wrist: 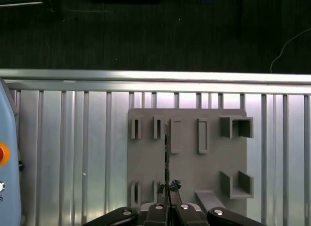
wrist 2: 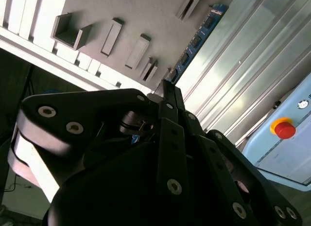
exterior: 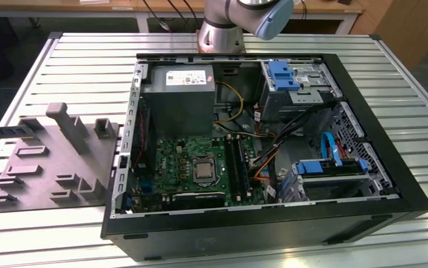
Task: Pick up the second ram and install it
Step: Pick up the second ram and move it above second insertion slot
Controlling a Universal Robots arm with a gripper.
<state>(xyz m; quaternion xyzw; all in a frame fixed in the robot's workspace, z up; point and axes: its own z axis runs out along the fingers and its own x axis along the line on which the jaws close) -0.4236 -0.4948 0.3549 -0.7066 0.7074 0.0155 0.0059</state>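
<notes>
Pinching the ram (wrist 2: 196, 41) in jaws closed almost fully, the claw (wrist: 168, 187) is holding it clear above the grey fixture (wrist: 189, 172), and its long axis is running straight ahead from the claw, thin edge turned to it.

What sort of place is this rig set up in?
Probably a robotics lab or workshop bench: an open computer case sits on a slatted metal table beside a grey fixture plate, and a red emergency stop button shows in the second wrist view.
</notes>
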